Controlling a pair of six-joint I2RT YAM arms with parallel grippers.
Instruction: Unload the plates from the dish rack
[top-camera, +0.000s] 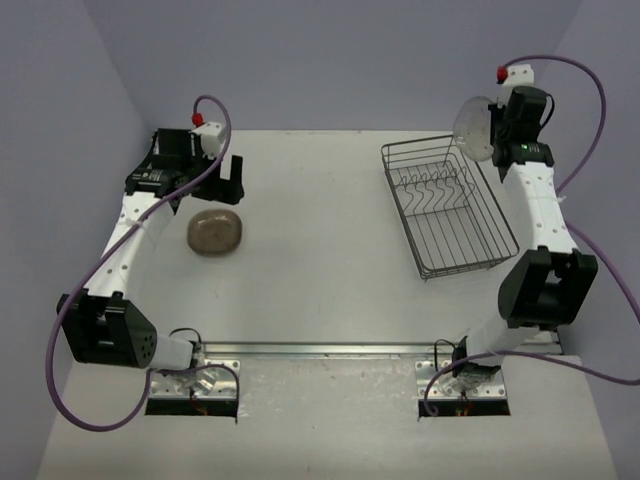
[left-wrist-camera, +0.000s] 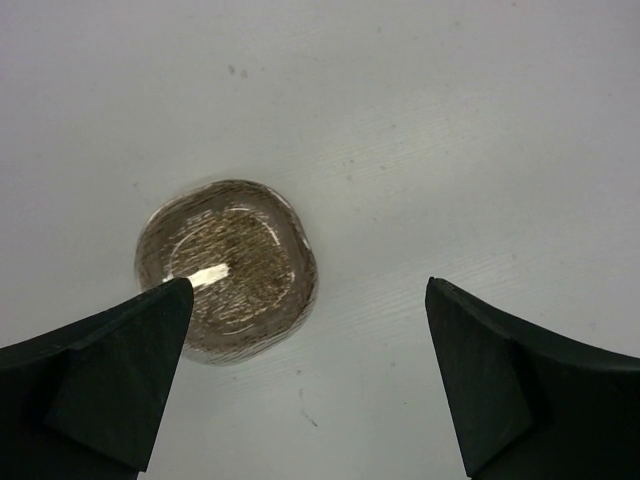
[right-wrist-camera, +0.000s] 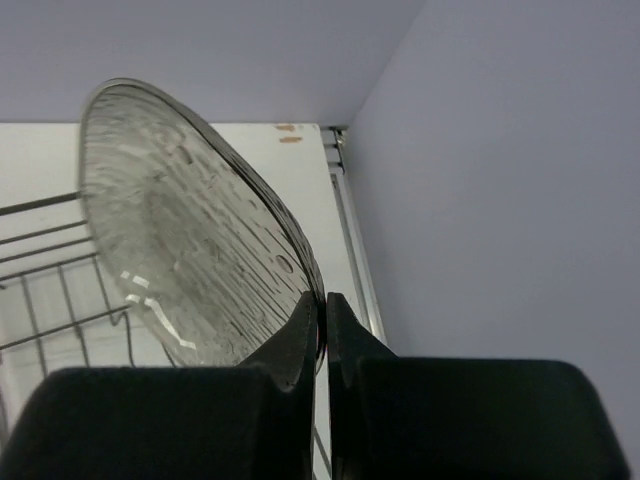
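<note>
- The dish rack (top-camera: 448, 205) stands on the white table (top-camera: 320, 300) on the right arm's side. Its long sides are slightly angled to the table edge, and a row of upright prongs runs along its floor.
- The right gripper (right-wrist-camera: 322, 300) hangs over the far right corner of the dish rack. It is clenched on the rim of a clear plate (right-wrist-camera: 180, 230), with one finger pressed to each face of the plate's lower edge.
- That clear plate stands on edge and leans a little. In the top view it is raised above the rack's far rim, clear of the wires. The wrist view shows a ribbed, dimpled pattern on its surface and the rack's wires behind and below it.
- The left gripper (left-wrist-camera: 310, 290) is well to the left of the dish rack, across the table. It is released, its two fingers spread wide with nothing held between them.
- A smoky brown plate (left-wrist-camera: 227, 268) lies flat on the table, also well to the left of the dish rack and below the left gripper.
- In the wrist view one finger overlaps the brown plate's near edge. In the top view the gripper is just past the plate's far edge and apart from it.
- Whether the brown piece is a single plate or several stacked cannot be told.
</note>
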